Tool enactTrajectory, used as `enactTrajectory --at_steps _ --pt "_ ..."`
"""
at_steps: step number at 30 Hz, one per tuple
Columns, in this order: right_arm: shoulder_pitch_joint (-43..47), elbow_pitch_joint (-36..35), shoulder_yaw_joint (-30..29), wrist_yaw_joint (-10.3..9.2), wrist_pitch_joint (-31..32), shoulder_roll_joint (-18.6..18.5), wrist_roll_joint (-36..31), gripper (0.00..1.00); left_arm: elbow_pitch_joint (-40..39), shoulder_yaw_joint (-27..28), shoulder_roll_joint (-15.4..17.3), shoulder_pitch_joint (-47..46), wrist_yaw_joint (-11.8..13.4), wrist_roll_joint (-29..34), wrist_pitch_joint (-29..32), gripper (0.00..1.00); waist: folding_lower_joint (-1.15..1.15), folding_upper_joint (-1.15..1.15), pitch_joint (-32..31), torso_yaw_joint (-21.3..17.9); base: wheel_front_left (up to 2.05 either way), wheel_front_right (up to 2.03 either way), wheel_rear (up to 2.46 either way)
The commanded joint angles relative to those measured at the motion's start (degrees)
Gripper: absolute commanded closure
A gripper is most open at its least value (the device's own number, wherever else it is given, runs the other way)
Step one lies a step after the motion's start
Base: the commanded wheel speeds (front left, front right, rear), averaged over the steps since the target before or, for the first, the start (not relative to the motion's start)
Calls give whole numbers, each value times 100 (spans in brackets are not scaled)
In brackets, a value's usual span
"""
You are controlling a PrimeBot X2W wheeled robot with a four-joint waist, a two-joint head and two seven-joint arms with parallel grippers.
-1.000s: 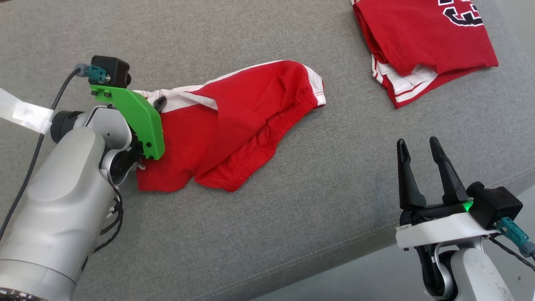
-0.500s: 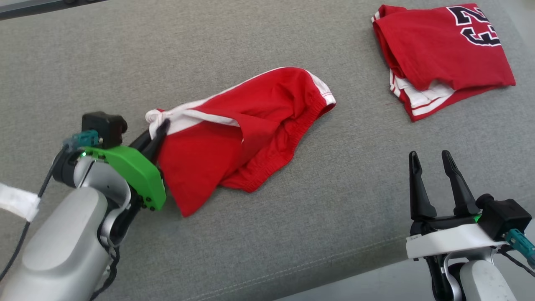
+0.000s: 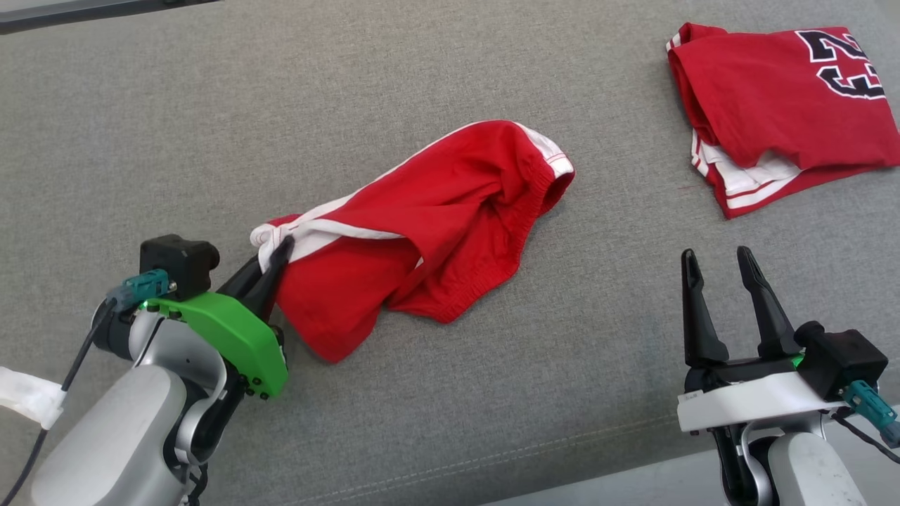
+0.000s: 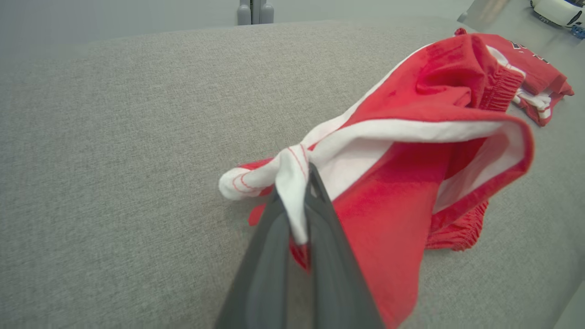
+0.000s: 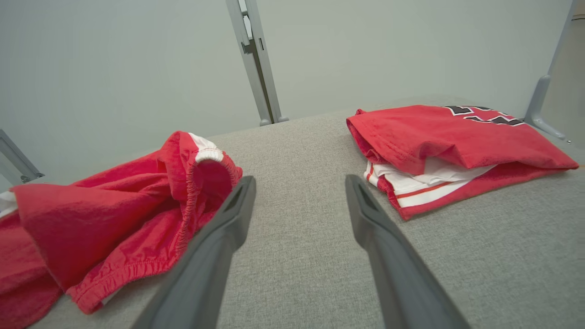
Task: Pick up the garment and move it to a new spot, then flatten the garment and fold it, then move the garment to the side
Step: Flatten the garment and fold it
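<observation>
— Where's the garment?

— The red shorts (image 3: 436,211) lie crumpled on the grey cushion (image 3: 492,407), about mid-way across it and a bit to the robot's left. The elastic waistband end points away toward the far right, and the leg end is nearest the left arm.

— Does the left gripper (image 3: 280,249) have hold of them?

— Yes. Its two dark fingers are pinched tight together on the white-trimmed corner (image 4: 256,176) of one leg. From the wrist side you can see the white band squeezed between them, with a little bunched knob of cloth sticking out past the tips. That corner is pulled up off the cushion, and the red fabric hangs down from it and drapes back onto the surface.

— And the right gripper (image 3: 716,256)?

— It's spread wide, with nothing between the fingers. It sits low at the near edge of the cushion, fingers pointing away from the robot, well apart from the shorts.

— What's that other red thing?

— A folded red jersey (image 3: 780,98) with black-and-white lettering, at the far right of the cushion. White striped layers show along its near edge. It lies apart from the shorts, with bare grey fabric between them, and neither gripper touches it.
</observation>
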Motion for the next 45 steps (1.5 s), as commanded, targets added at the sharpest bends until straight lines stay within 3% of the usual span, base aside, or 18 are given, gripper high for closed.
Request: enactTrajectory --at_steps 1,9,14,15,16,21,24,28,35,39,45 --pt "1 0 -10 -5 -23 -15 13 0 32 6 0 122 37 -38 -21 100 0 0 -2 -20 0 0 0" --pt "-6 17 16 -5 -23 -15 90 0 395 76 -116 380 133 -243 -139 100 0 0 -32 -99 0 0 0" --pt "23 32 13 -5 -23 -15 113 0 843 74 -309 475 -46 -371 -348 96 0 0 -62 -80 0 0 0" --pt "15 28 9 -5 -23 -16 115 0 910 85 -360 469 -65 -377 -415 61 0 0 -73 -72 0 0 0" --pt "6 29 5 -5 -22 -15 118 0 983 105 -393 445 -64 -370 -493 0 0 0 -81 -65 0 0 0" --pt "26 33 -41 -5 -23 -16 61 0 1201 140 -508 453 -64 -381 -740 0 0 0 -173 -31 0 0 0" --pt "85 40 -81 -5 -23 -15 34 0 1143 260 -496 552 89 -313 -1045 0 0 0 -277 3 0 0 0" --pt "162 27 -118 -5 -23 -16 -17 0 821 570 -443 806 499 -232 -1584 0 0 0 -504 86 0 0 0" --pt "230 35 -100 -5 -23 -15 -180 0 97 1090 -453 1190 997 81 -1879 0 0 0 -771 211 0 0 0" --pt "246 80 -31 -5 -22 -58 -266 0 -318 1427 -541 1473 1119 418 -1913 0 0 0 -943 278 0 0 0" --pt "372 103 87 -5 -22 -138 -329 0 -904 1991 -775 2131 1077 1140 -1905 0 0 0 -1188 359 0 0 0"
